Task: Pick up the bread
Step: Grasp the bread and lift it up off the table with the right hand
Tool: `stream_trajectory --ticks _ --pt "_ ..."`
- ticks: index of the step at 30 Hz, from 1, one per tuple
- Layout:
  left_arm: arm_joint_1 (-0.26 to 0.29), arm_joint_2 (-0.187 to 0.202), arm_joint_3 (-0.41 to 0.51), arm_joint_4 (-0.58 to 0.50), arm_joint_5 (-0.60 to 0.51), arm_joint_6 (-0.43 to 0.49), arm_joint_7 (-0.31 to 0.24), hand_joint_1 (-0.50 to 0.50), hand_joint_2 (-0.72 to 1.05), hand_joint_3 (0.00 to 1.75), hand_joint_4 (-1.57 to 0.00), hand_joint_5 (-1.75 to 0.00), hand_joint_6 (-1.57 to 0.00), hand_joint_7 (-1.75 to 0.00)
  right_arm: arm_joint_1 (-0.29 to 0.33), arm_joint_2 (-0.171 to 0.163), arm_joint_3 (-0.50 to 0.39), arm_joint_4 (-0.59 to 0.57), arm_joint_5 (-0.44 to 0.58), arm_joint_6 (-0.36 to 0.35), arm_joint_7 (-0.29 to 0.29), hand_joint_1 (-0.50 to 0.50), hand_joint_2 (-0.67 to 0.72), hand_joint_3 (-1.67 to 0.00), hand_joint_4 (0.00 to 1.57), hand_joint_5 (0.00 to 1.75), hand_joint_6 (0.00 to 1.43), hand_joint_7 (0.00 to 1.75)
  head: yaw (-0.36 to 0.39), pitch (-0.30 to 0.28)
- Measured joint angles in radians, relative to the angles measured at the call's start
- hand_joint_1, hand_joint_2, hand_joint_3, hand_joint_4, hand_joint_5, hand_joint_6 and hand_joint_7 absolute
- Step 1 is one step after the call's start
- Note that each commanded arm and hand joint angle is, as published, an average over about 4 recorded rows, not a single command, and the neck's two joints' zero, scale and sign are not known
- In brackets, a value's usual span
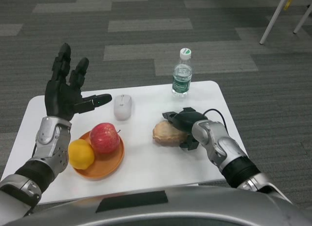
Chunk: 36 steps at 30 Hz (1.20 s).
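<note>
While the left robot hand (68,92) hung spread and empty, the right robot hand (183,124) clasped the bread (165,132). It lay on the bench (146,162) (white).

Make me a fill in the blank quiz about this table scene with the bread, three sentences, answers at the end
The right hand is at the ____.
The apple and the orange fruit lie on an orange ____.
The water bottle has a ____ cap.
The left hand is raised with its fingers apart, beside the white mouse.

Answers: bread; plate; white
</note>
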<state>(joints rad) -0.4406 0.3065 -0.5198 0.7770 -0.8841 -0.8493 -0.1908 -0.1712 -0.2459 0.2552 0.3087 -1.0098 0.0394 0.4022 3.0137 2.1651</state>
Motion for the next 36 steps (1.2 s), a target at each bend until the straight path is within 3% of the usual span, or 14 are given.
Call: stream_trajectory --ticks 4,7,9,13,16,22,26,32,36 --pt "0.000 -0.001 0.000 0.000 0.000 0.000 0.000 0.50 0.43 0.09 0.00 -0.41 0.00 0.00 -0.047 -0.005 0.032 0.056 -0.018 0.018 -0.002 -0.21 -0.41 -0.99 0.00 0.73 0.00 0.00 0.006 -0.003" --pt "0.000 -0.002 0.000 0.000 0.000 0.000 0.000 0.50 0.47 0.02 0.00 -0.41 0.00 0.00 -0.071 -0.018 0.063 0.082 -0.049 0.035 -0.002 -0.24 -0.41 -1.05 0.00 0.80 0.00 0.02 0.008 -0.005" --pt "0.000 -0.002 0.000 0.000 0.000 0.000 0.000 0.50 0.45 0.04 0.00 -0.41 0.00 0.00 -0.077 -0.028 0.083 0.087 -0.075 0.043 -0.003 -0.25 -0.41 -1.17 0.00 0.90 0.00 0.09 0.009 -0.007" --pt "0.000 -0.002 0.000 0.000 0.000 0.000 0.000 0.50 0.47 0.07 0.00 -0.38 0.00 0.00 -0.091 -0.059 0.151 0.089 -0.110 0.060 -0.006 -0.19 -0.41 -1.31 0.00 1.07 0.00 0.21 0.005 -0.010" --pt "0.000 -0.002 0.000 0.000 0.000 0.000 0.000 0.50 0.43 0.00 0.00 -0.31 0.00 0.00 -0.108 -0.084 0.209 0.093 -0.126 0.069 -0.010 -0.15 -0.41 -1.39 0.00 1.07 0.00 0.38 0.002 -0.010" --pt "0.000 -0.002 0.000 0.001 0.000 0.000 0.000 0.50 0.43 0.00 0.00 -0.36 0.00 0.00 -0.123 -0.101 0.240 0.104 -0.119 0.058 -0.018 -0.12 -0.41 -1.51 0.00 0.92 0.00 0.91 -0.004 -0.011" --pt "0.000 -0.002 0.000 0.001 0.000 0.000 0.000 0.50 0.43 0.02 0.00 -0.38 0.00 0.00 -0.144 -0.119 0.247 0.129 -0.056 0.027 -0.030 -0.16 -0.45 -1.51 0.00 0.82 0.00 1.01 0.000 -0.013" --pt "0.000 -0.003 0.000 0.002 0.000 0.000 0.000 0.50 0.47 0.02 0.00 -0.41 0.00 0.00 -0.160 -0.119 0.213 0.177 0.000 -0.032 -0.032 -0.20 -0.54 -1.51 0.00 0.58 0.00 1.19 -0.003 -0.016" --pt "0.000 -0.004 0.000 0.002 0.000 0.000 0.000 0.50 0.43 0.04 0.00 -0.41 0.00 0.00 -0.162 -0.113 0.167 0.206 0.013 -0.077 -0.031 -0.21 -0.59 -1.51 0.00 0.75 0.03 1.43 -0.002 -0.017"
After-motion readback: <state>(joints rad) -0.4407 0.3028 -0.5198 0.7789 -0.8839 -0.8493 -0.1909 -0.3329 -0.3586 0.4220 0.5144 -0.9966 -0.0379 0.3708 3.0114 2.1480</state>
